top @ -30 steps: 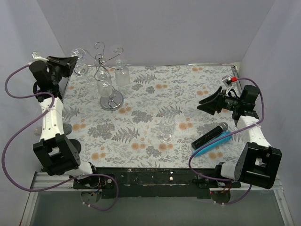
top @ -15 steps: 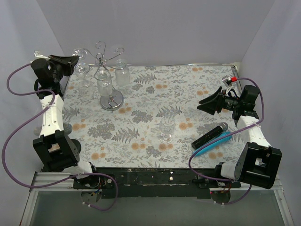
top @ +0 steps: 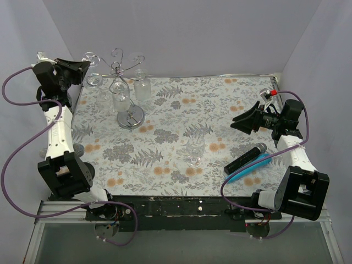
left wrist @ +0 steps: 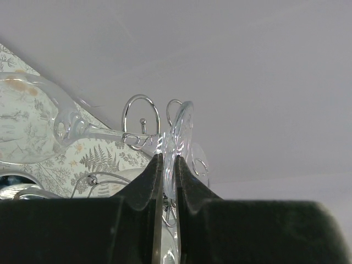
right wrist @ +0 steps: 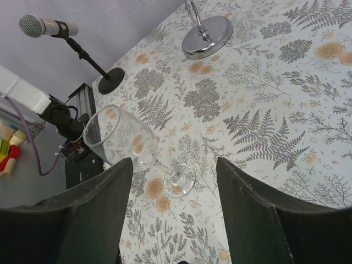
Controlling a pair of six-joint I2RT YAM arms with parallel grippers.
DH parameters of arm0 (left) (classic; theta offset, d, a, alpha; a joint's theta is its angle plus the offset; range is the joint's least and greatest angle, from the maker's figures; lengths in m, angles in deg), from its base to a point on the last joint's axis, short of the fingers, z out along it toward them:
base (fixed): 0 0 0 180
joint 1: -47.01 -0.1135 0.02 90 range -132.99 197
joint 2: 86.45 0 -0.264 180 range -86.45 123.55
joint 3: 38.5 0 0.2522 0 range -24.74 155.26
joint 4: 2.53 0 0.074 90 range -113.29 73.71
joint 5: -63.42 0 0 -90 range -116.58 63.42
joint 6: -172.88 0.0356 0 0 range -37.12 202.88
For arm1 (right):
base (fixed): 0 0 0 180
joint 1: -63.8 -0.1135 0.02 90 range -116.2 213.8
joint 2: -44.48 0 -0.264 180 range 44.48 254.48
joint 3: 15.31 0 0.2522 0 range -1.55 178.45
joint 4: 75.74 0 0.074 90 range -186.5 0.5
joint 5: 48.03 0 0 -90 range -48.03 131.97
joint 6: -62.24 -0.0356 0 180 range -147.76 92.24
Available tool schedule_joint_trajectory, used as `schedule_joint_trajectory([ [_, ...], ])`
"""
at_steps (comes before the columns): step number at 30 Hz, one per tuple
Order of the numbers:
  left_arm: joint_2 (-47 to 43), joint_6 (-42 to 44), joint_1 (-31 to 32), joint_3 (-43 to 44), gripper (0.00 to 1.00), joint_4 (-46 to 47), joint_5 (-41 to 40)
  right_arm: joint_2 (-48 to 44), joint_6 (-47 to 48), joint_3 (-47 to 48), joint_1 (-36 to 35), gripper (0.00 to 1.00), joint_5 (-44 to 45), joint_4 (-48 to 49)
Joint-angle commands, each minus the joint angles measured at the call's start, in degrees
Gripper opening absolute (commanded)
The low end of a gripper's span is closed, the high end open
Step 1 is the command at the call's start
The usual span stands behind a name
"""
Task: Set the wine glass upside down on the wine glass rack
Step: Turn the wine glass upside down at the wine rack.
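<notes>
The left gripper [left wrist: 168, 159] is raised at the far left corner, just left of the rack [top: 131, 116]. Its jaws are almost pressed together, pinching the round foot of the wine glass [left wrist: 71, 124] edge-on between the fingertips. From the foot, the stem runs sideways away from the jaws to the bowl, which hangs clear of the fingers on the side towards the table [top: 220, 99]. The foot sits close against the rack's curled arms. One wire loop shows right behind the stem, but whether the stem already sits in a curl cannot be told. Two hung glasses [top: 142, 88] are on the rack, bowls down.

The right gripper [top: 235, 123] hovers over the right side of the table with its jaws spread, holding nothing. In the wrist view a second glass [right wrist: 124, 140] shows between its fingers. It stands on the table near the middle, well apart from them.
</notes>
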Motion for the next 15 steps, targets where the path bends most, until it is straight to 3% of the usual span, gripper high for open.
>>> schedule_joint_trajectory([
  [1, -0.1, 1.0, 0.6, 3.6, 0.0, 1.5, 1.6, 0.4, 0.2, 1.2, 0.3, 0.7, -0.2, 0.2],
  [15, -0.2, 2.8, 0.6, 7.5, 0.0, -3.5, 5.1, 0.6, 0.2, 1.2, 0.3, 0.7, -0.2, 0.2],
])
